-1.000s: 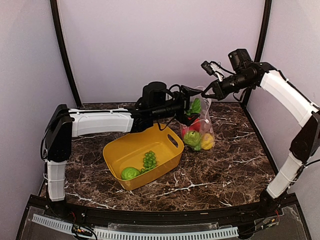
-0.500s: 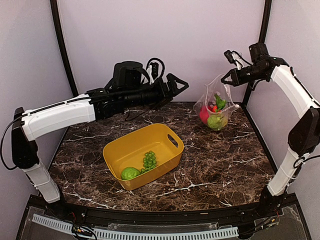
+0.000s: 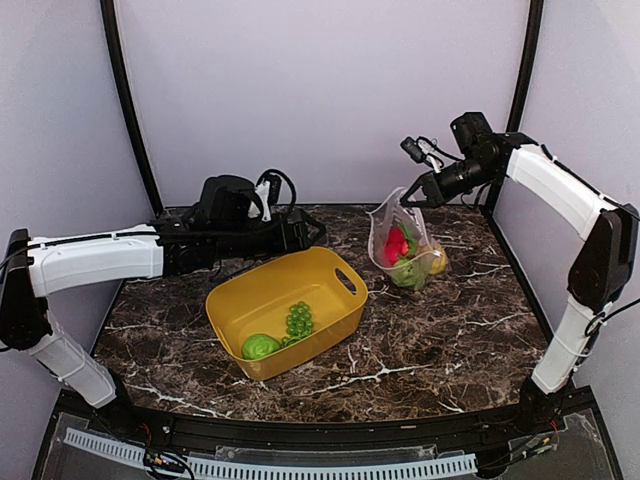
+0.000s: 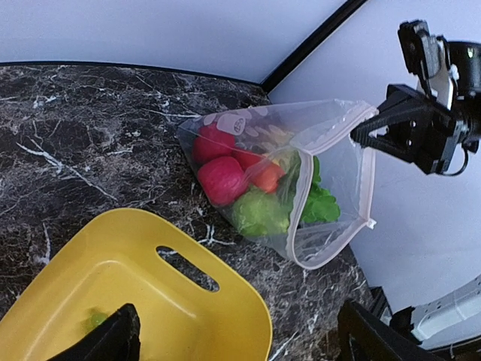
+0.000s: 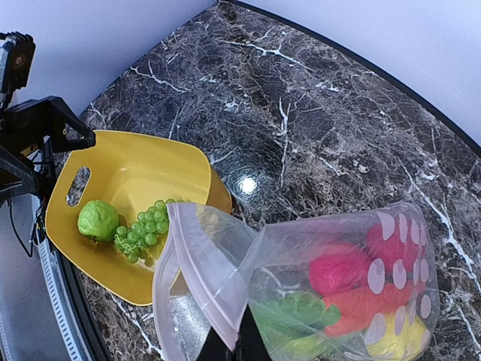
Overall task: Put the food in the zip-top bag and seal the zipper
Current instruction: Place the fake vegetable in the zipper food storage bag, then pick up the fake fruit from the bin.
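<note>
The clear zip-top bag (image 3: 403,245) hangs from my right gripper (image 3: 408,195), which is shut on its mouth edge; its bottom rests on the table. Inside are red balls (image 4: 222,179), a carrot (image 4: 263,174), green pieces (image 4: 259,213) and a yellow lemon (image 5: 391,342). The whitish zipper (image 5: 203,274) gapes open in the right wrist view, where my right gripper (image 5: 233,344) pinches it. Green grapes (image 3: 298,320) and a green round fruit (image 3: 260,346) lie in the yellow tub (image 3: 330,262). My left gripper (image 3: 300,232) is open and empty above the tub's far rim, left of the bag.
The yellow tub (image 4: 225,301) with handle slots sits mid-table on dark marble. Black frame posts and pale walls close the back and sides. The left arm stretches along the table's far left.
My right gripper has swung the bag left and lower, from the far right corner toward the tub. My left arm has pulled back left and dropped toward the tub's far rim.
</note>
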Robot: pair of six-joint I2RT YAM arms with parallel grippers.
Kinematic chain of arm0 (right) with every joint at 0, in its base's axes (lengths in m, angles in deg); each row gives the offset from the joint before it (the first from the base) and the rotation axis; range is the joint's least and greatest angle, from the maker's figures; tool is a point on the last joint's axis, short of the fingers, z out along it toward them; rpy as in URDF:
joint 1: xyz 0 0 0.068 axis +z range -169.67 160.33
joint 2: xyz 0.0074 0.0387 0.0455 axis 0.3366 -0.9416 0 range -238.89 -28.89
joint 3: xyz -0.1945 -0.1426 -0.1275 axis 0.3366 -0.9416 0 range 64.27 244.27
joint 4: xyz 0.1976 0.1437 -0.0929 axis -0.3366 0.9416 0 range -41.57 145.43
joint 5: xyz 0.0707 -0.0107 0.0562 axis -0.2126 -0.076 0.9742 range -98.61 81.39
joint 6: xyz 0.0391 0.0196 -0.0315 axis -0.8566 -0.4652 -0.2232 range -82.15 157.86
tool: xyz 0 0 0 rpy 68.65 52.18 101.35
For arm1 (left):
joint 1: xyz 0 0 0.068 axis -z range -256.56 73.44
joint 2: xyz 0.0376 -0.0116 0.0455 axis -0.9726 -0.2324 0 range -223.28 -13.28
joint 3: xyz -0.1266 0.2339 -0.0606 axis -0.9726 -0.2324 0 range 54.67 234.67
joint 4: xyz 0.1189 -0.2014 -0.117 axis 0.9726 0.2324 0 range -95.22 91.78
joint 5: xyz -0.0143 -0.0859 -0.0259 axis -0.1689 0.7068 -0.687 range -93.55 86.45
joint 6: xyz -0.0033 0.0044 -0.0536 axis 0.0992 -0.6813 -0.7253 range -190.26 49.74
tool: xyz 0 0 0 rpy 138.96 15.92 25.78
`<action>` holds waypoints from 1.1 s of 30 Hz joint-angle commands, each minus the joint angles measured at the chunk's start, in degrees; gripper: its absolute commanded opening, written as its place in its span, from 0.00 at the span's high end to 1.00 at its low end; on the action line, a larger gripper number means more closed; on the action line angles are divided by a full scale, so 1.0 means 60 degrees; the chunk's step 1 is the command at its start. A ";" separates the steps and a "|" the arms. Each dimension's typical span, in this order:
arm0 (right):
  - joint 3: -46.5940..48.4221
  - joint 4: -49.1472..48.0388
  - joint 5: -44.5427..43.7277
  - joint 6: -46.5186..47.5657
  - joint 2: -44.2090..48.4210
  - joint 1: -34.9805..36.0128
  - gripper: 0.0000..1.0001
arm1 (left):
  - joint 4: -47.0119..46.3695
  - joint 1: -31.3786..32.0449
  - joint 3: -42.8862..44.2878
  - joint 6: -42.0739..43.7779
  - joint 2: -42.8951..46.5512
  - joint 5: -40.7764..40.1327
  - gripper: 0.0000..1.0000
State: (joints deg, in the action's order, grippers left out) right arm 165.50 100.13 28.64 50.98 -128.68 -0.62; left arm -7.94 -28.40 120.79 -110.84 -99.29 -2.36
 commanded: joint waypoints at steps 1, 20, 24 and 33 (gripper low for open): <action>-0.0106 -0.0227 0.0338 0.0022 0.0129 -0.0011 1.00 | 0.1184 0.0058 0.0014 0.0918 0.0626 0.0161 0.12; -0.0563 -0.0317 0.0211 0.0227 0.0457 -0.0011 1.00 | 0.6024 0.1349 0.1346 0.4267 -0.0312 -0.1406 0.34; -0.0644 -0.0325 0.0200 0.0230 0.0477 -0.0011 1.00 | 0.6874 0.1444 0.1689 0.4105 -0.1000 -0.1407 0.33; -0.0735 -0.0348 0.0267 0.0272 0.0430 -0.0014 1.00 | 0.8067 0.1524 0.1958 0.4374 -0.2060 -0.1234 0.30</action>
State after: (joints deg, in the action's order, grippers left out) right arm 161.85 98.99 29.34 52.20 -127.58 -0.64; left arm 34.11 -19.63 130.67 -86.31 -110.38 -10.40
